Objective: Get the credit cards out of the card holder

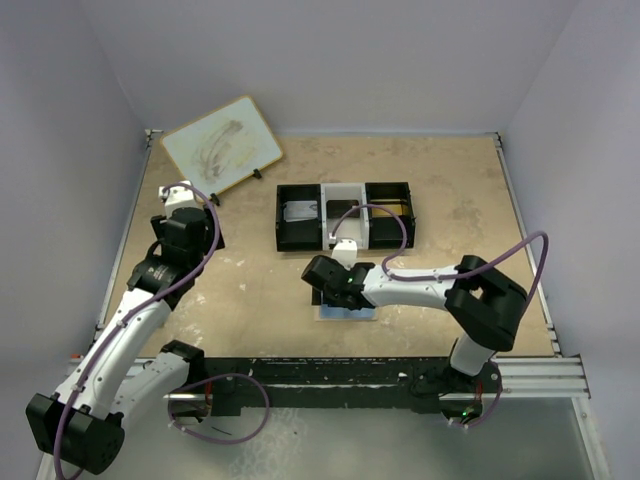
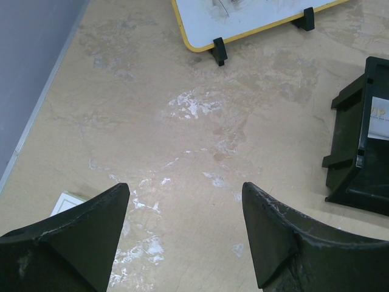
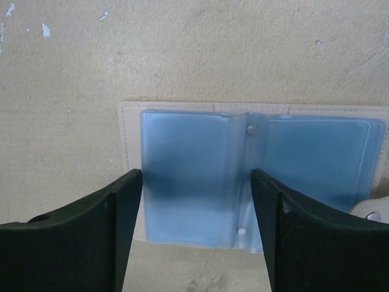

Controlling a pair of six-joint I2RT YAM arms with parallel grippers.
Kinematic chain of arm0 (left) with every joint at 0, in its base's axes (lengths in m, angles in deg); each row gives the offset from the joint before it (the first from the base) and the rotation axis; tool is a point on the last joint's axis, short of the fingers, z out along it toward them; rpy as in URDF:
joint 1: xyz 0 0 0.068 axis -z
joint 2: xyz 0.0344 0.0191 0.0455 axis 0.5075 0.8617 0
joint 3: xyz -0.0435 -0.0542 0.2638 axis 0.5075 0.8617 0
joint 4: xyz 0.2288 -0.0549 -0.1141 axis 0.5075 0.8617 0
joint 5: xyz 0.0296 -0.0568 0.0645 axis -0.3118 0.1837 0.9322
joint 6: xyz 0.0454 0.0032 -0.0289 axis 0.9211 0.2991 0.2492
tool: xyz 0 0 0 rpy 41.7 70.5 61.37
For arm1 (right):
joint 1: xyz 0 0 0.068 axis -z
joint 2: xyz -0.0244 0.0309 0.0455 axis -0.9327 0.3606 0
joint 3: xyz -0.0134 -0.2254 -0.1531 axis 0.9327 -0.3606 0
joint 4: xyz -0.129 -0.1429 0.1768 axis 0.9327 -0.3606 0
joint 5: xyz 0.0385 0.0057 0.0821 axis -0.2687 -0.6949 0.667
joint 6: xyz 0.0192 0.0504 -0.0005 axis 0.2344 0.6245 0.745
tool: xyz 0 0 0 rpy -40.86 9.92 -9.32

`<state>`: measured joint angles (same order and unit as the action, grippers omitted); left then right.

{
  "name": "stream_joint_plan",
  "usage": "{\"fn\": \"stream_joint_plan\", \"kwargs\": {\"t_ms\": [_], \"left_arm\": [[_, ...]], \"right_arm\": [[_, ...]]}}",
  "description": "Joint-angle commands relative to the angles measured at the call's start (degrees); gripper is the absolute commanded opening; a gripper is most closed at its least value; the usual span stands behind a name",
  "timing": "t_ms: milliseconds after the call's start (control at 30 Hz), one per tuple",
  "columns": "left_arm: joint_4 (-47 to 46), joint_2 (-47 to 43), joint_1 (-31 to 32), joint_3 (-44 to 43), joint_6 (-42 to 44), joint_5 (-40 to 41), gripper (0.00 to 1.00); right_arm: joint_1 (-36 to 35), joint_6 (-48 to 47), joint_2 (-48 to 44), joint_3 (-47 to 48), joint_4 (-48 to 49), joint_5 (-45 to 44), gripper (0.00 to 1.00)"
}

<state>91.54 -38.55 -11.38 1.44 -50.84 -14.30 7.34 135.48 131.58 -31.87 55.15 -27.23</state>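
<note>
Hovering with its jaws set wide, the right gripper (image 3: 196,182) is seen directly over the card holder (image 3: 316,158), which is laid open and flat on the table (image 3: 182,55). At 12 o'clock from the holder the tray (image 1: 281,225) is placed; a silvery grey card (image 1: 298,211) seems to lie in its left compartment. At 9 o'clock, well apart, the left gripper (image 2: 185,194) is also spread wide
</note>
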Motion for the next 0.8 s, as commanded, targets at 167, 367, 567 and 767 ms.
{"fn": "stream_joint_plan", "kwargs": {"t_ms": [167, 367, 567, 767], "left_arm": [[-1.4, 0.8, -0.4, -0.2, 0.6, 0.7, 0.73], [-1.4, 0.9, -0.4, -0.2, 0.7, 0.5, 0.73], [-1.4, 0.8, -0.5, -0.3, 0.7, 0.4, 0.73], [-1.4, 0.8, -0.4, -0.2, 0.8, 0.5, 0.73]], "right_arm": [[0.9, -1.9, 7.4, -1.3, 0.5, 1.0, 0.68], [0.5, -1.2, 9.4, 0.5, -3.0, -1.5, 0.57], [0.5, -5.3, 5.6, 0.3, 2.8, 3.2, 0.41], [0.8, -6.2, 2.5, 0.5, 4.9, 4.7, 0.35]]}}
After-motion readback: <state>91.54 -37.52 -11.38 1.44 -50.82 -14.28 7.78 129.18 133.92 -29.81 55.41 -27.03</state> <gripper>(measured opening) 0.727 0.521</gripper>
